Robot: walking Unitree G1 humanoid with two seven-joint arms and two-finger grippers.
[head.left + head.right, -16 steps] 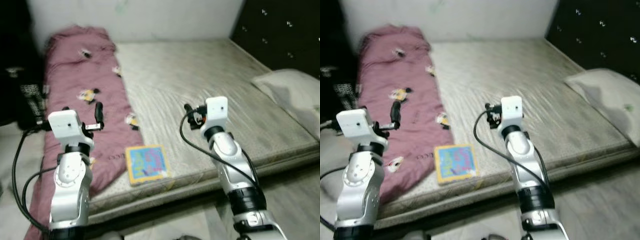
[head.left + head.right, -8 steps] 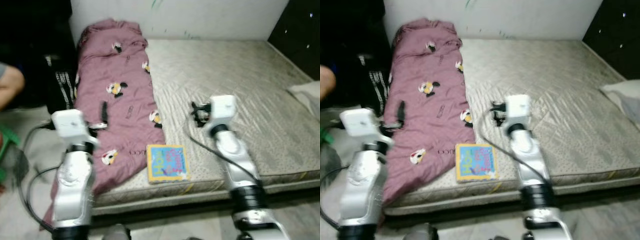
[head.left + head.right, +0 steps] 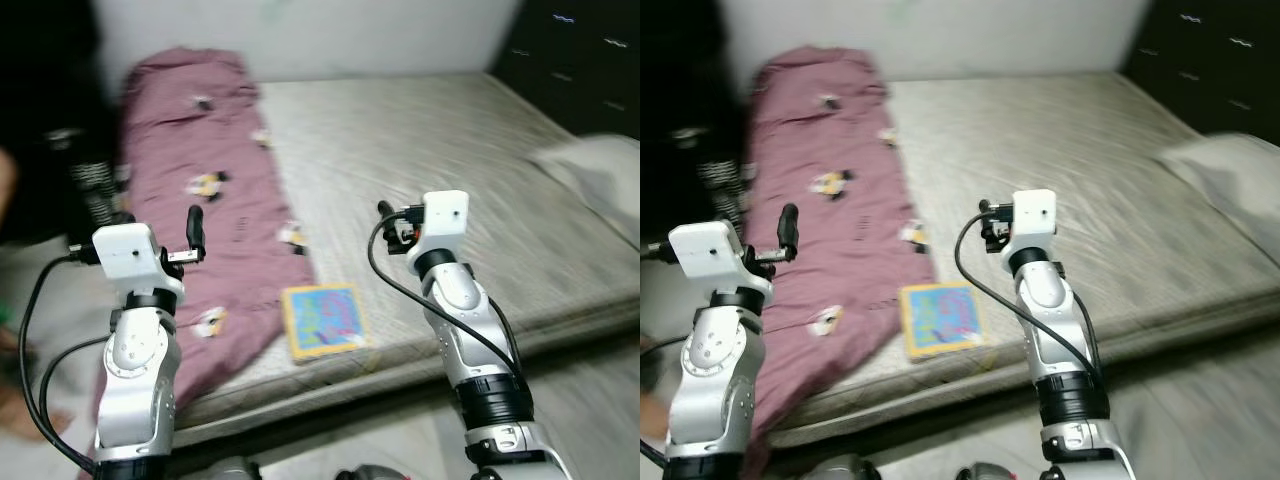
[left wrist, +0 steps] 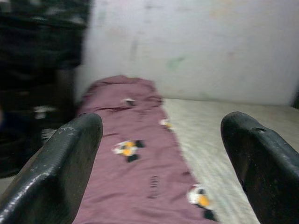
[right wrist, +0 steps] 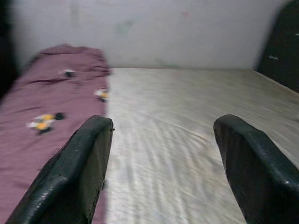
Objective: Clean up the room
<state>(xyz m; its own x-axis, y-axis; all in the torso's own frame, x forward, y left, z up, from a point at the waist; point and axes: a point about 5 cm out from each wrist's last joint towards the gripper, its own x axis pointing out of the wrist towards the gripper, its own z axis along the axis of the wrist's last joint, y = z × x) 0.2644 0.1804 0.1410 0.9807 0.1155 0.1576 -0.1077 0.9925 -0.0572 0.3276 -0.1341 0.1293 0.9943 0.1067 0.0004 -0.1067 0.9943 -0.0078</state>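
Colourful book lies flat at the bed front edge beside the maroon blanket, likely light, stiff, best pinched at its front edge; left gripper and right gripper fingers apart, empty.

Both arms raised forward, left gripper and right gripper fingers spread apart.
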